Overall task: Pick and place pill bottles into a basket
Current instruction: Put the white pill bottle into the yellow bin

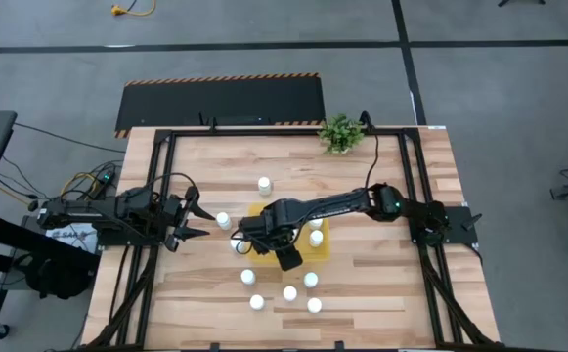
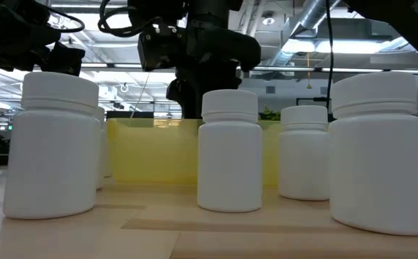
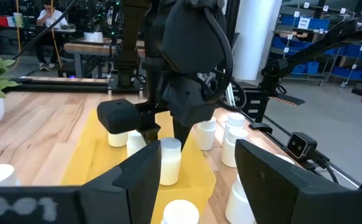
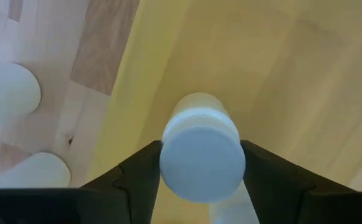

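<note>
The right gripper (image 1: 261, 238) hangs over the yellow basket (image 1: 321, 250) in the middle of the bench (image 1: 391, 284), pointing down, with a white pill bottle (image 4: 200, 149) standing upright between its two dark fingers (image 4: 140, 174) — the fingers sit right at the cap's sides, but whether they press it or stand just clear I cannot tell. That bottle rests on the basket's floor near one edge. A few more bottles (image 3: 118, 138) stand inside the basket, and others (image 1: 289, 293) are scattered on the wood around it: several in front, one (image 1: 264, 184) behind, two (image 1: 223, 221) toward the left arm. The left gripper (image 1: 197, 220) waits at the left side of the bench, its jaws apart and holding nothing — aimed toward the basket. A small green plant (image 1: 340, 133) sits at the far edge.
</note>
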`<state>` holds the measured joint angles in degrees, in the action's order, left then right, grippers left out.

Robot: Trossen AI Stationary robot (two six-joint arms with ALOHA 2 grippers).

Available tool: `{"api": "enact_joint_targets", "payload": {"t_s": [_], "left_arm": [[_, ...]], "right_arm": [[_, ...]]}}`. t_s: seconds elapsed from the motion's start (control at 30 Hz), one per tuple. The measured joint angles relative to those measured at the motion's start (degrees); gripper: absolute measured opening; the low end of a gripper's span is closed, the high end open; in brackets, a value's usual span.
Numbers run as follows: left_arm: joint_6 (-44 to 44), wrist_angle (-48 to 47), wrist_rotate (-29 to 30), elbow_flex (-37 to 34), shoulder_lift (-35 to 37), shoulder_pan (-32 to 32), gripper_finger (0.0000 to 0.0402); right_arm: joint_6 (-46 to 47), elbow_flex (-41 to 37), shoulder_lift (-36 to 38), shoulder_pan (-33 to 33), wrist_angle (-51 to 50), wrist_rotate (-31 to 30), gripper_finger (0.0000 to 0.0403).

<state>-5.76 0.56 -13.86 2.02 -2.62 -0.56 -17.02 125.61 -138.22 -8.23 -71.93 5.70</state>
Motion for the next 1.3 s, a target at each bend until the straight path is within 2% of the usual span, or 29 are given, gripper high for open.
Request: {"api": "enact_joint_targets", "payload": {"t_s": [0.3, 0.7, 0.93, 1.3], "left_arm": [[0.00, 0.00, 0.01, 0.00, -0.01, 0.00, 0.0194], [-0.02, 0.00, 0.04, 0.00, 0.00, 0.00, 0.0194], [-0.90, 0.07, -0.29, 0.00, 0.00, 0.00, 0.0194], [-2.45, 0.43, -0.40, 0.00, -0.02, -0.01, 0.0194]], "right_arm": [[0.48, 1.21, -0.03, -0.04, -1.64, 0.01, 0.0240], [0.04, 9.37, 0.18, 0.02, -10.74, -2.85, 0.0242], [3.58, 9.28, 5.62, 0.41, -15.00, -5.91, 0.0242], [10.94, 9.24, 18.71, 0.50, -18.11, -11.07, 0.0242]]}}
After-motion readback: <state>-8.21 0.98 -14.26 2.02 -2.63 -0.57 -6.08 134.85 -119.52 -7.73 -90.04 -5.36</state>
